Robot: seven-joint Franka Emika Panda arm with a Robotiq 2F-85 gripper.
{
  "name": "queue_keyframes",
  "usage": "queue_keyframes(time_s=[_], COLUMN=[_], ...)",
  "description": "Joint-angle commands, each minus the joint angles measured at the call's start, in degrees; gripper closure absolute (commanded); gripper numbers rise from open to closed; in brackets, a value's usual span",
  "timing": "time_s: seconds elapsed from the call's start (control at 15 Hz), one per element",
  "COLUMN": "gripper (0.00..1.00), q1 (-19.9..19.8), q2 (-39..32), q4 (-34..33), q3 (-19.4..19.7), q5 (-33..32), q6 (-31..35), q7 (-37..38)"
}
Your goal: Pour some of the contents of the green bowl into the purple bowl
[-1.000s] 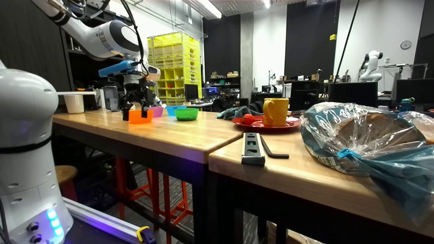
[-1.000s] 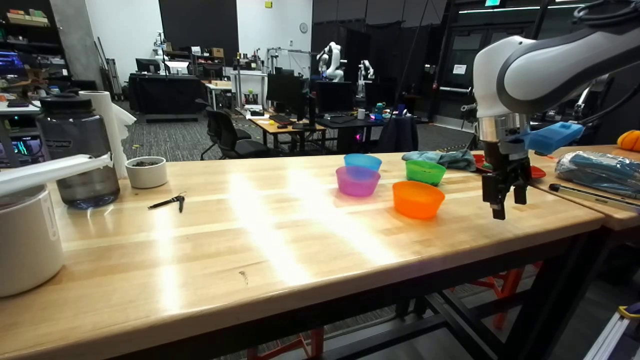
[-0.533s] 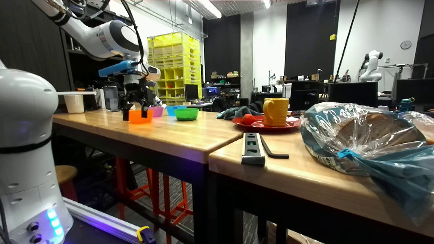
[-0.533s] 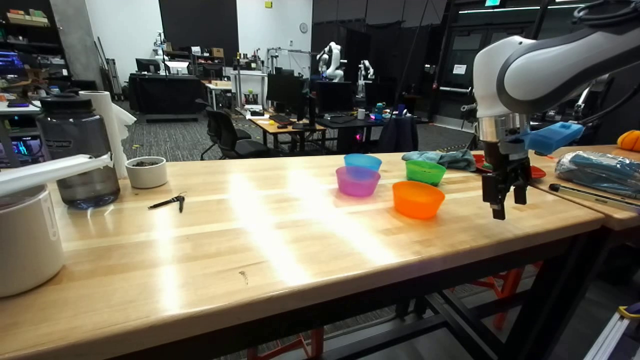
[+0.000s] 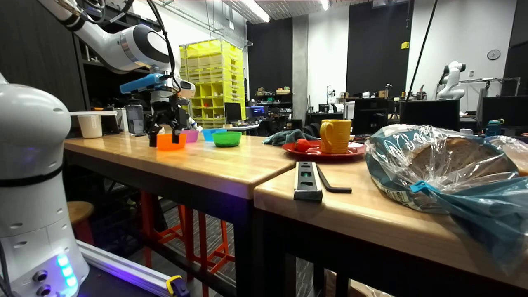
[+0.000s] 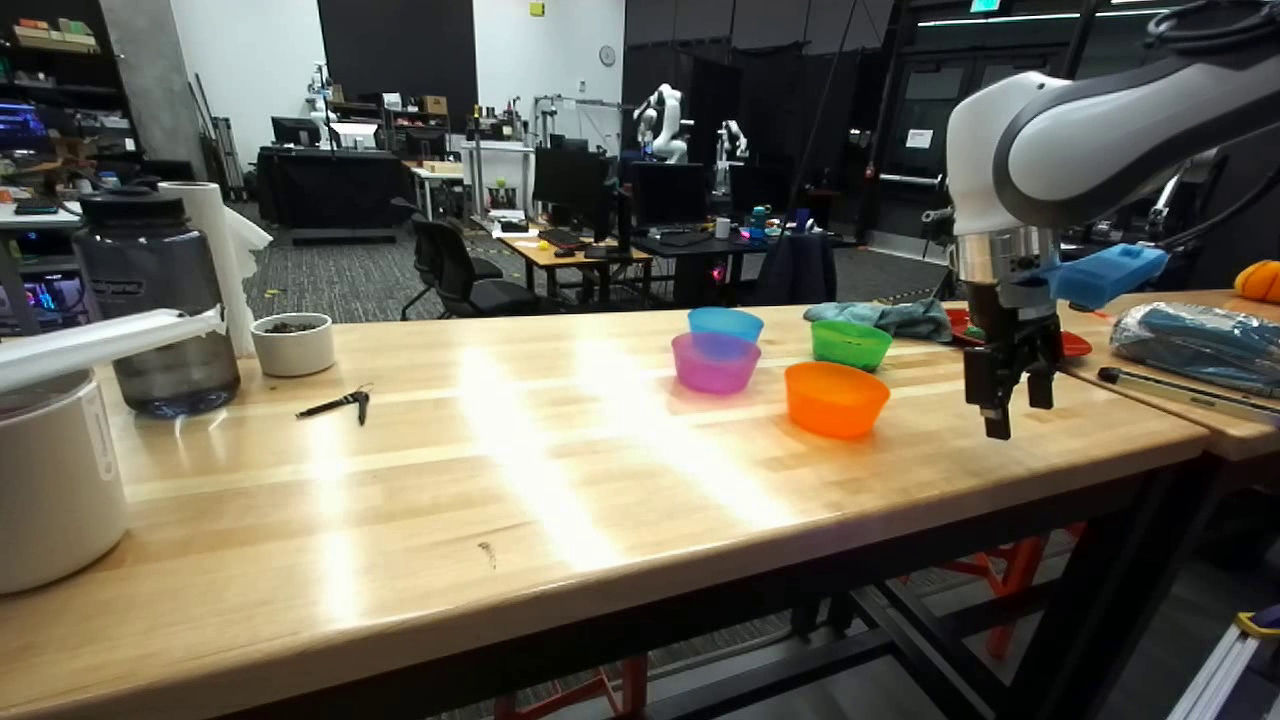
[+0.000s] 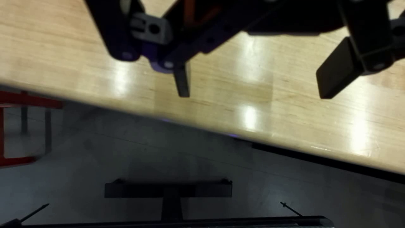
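The green bowl stands upright on the table in both exterior views, at the back. The purple bowl stands upright to its left, in front of a blue bowl; it is partly hidden in an exterior view. The contents of both bowls cannot be made out. My gripper points down above the table, to the right of the bowls and apart from them. In the wrist view the gripper is open, with only bare wood between its fingertips. No bowl shows in the wrist view.
An orange bowl stands between my gripper and the purple bowl. A blue bowl stands behind the purple one. A cloth and a red plate with a yellow mug lie beyond. The table's edge runs below the gripper.
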State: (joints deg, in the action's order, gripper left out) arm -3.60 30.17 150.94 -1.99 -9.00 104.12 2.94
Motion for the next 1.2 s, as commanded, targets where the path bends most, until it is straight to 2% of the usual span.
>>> queue_keyframes(time_s=[0.0, 0.67, 1.13], gripper=[0.0, 0.0, 0.0], q1=[0.7, 0.2, -0.6], q2=[0.0, 0.6, -4.0], q4=[-0.1, -1.9, -8.3], q3=[0.6, 3.4, 6.1], q5=[-0.3, 0.9, 0.8], q6=[-0.2, 2.6, 7.6], q7=[0.3, -1.5, -3.3])
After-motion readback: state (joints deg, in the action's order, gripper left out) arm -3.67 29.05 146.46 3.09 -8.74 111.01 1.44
